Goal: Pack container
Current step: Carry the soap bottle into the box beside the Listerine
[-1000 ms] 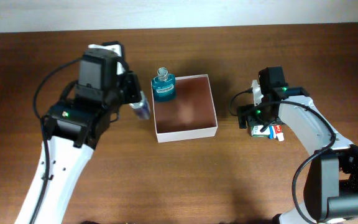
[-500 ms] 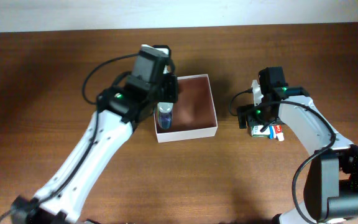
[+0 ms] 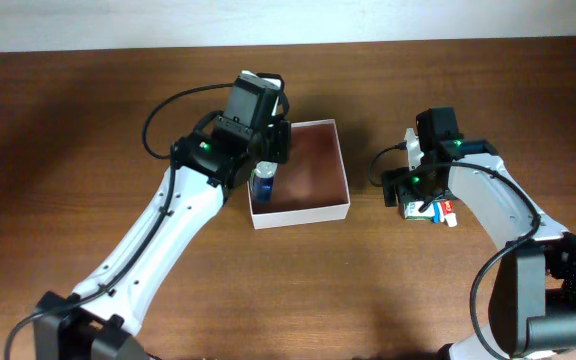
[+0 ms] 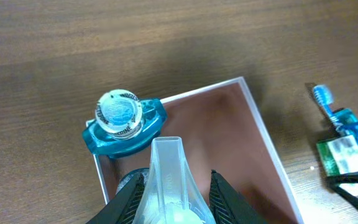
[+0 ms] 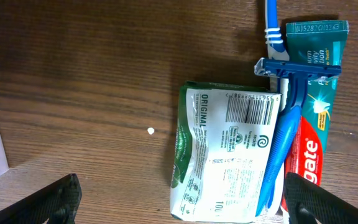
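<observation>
My left claw (image 4: pixel 176 202) is clamped on the small clear bottle (image 4: pixel 166 168). A second ago it was outside the container's left wall, over bare table. Now it hangs over the left half of the container (image 4: pixel 267 134), bottle low above the brown floor; can't tell if it's touching. Teal bottle (image 4: pixel 124 124) sits at the container's far-left corner, just beyond mine; it's inside. My read: set-down comes next, release once seated, keep off the teal one. Well right of the container, my right claw (image 5: pixel 188 202) hasn't moved. Jaws are spread wide above the green packet (image 5: pixel 225 155), blue razor (image 5: pixel 284 143) and toothpaste (image 5: pixel 319 93), gripping nothing.
</observation>
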You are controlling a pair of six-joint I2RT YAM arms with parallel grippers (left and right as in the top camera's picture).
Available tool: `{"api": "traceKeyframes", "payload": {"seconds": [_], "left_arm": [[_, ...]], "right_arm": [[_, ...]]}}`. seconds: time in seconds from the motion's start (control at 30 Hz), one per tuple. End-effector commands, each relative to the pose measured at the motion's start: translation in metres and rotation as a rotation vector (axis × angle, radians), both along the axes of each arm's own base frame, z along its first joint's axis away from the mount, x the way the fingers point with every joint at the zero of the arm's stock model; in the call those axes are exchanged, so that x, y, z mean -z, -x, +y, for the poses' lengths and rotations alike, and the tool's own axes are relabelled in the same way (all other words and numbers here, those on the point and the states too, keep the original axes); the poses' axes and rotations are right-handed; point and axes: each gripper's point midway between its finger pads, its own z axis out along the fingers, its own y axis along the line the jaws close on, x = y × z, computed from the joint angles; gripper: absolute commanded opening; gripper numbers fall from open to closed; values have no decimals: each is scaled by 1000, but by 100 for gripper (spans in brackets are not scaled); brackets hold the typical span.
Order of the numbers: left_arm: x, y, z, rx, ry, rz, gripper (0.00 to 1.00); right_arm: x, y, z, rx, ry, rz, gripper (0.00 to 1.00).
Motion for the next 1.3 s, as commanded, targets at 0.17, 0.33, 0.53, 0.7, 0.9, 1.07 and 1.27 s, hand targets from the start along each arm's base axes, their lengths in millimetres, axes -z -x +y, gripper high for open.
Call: {"api": "traceKeyframes", "payload": {"seconds": [0.17, 0.33, 0.53, 0.7, 0.9, 1.07, 1.27], "left_arm": [[3, -13, -1, -5, -41, -20, 31], [9, -8, 3, -7, -61, 11, 33], [17, -2, 16, -39, -122, 41, 33], [21, 3, 19, -38, -137, 67, 34], [25, 8, 21, -35, -148, 93, 39], [27, 10, 22, -34, -153, 103, 43], [30, 15, 25, -33, -167, 125, 44]], "right_arm": [[-4, -5, 2, -8, -2, -15, 99], [-4, -5, 2, -8, -2, -15, 99], [-4, -5, 2, -8, -2, -15, 99], [-4, -5, 2, -8, -2, -15, 99], [-4, -5, 2, -8, -2, -15, 99], [-4, -5, 2, -8, -2, -15, 99], [-4, -5, 2, -8, -2, -16, 99]]}}
